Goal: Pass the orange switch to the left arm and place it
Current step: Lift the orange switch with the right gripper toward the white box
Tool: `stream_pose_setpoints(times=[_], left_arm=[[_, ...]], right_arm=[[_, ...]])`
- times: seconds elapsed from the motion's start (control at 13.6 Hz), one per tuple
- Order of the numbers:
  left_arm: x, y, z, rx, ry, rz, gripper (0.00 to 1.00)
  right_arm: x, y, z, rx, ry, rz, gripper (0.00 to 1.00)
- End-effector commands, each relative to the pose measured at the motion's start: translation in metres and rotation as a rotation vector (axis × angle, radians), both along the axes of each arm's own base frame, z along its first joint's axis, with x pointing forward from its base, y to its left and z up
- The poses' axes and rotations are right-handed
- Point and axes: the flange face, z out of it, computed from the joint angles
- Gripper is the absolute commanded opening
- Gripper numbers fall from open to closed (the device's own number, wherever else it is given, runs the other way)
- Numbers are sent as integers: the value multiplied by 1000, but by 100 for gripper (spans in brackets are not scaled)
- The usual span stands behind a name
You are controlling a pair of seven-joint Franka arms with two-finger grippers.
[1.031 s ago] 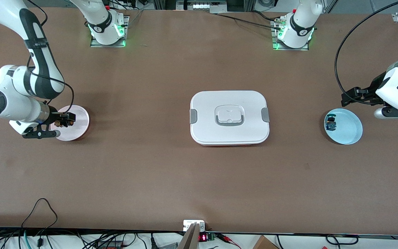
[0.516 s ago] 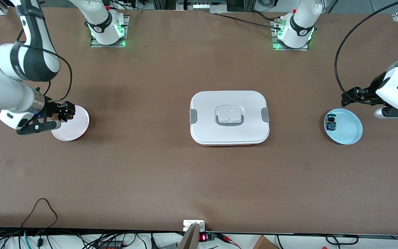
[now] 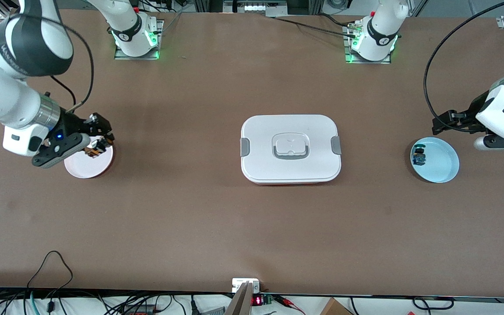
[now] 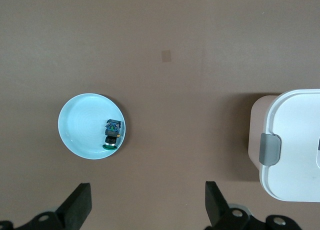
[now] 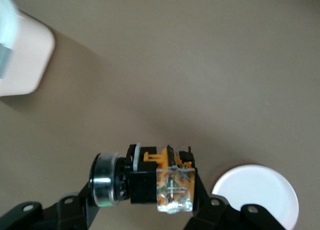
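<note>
The orange switch [image 5: 150, 182] is held in the right claw [image 5: 145, 190], whose fingers are closed on its two ends, so that its orange parts and clear end face the wrist camera and its round metal-rimmed cap points sideways. In the front view the switch [image 3: 96, 146] is seen lifted in the air over the edge of the pink plate [image 3: 86, 167], which lies on the tabletop [image 3: 252, 227] toward the right arm's end; the right claw [image 3: 99, 142] is carried there by the right arm, which reaches down from its base at the top of that view. The box [image 3: 291, 148] is set in the middle of the tabletop, well apart from the pink plate, with its lid on and its grey clips at both short sides; a corner of it [image 5: 22, 55] is caught in the right wrist view. Toward the left arm's end of the tabletop a light blue plate [image 3: 440, 168] is found, and a small black switch with blue-green parts [image 3: 418, 156] lies in it near the rim that faces the box. The left claw [image 4: 147, 207] is kept waiting in the air beside the blue plate [image 4: 80, 125], its fingers spread wide and nothing held between them.
</note>
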Motion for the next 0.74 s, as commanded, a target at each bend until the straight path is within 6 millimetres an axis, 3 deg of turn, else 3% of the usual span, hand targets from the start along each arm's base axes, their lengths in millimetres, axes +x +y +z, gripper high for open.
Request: stream_pose_setpoints(times=[0.0, 0.37, 0.66], left_arm=[[4, -2, 5, -6, 4, 9, 100], [3, -1, 6, -6, 2, 11, 100], [4, 2, 6, -10, 2, 17, 100]], right_arm=[[-7, 26, 33, 117, -42, 78, 14], [-3, 69, 44, 350, -222, 373, 14], [-1, 118, 31, 512, -335, 533, 14]])
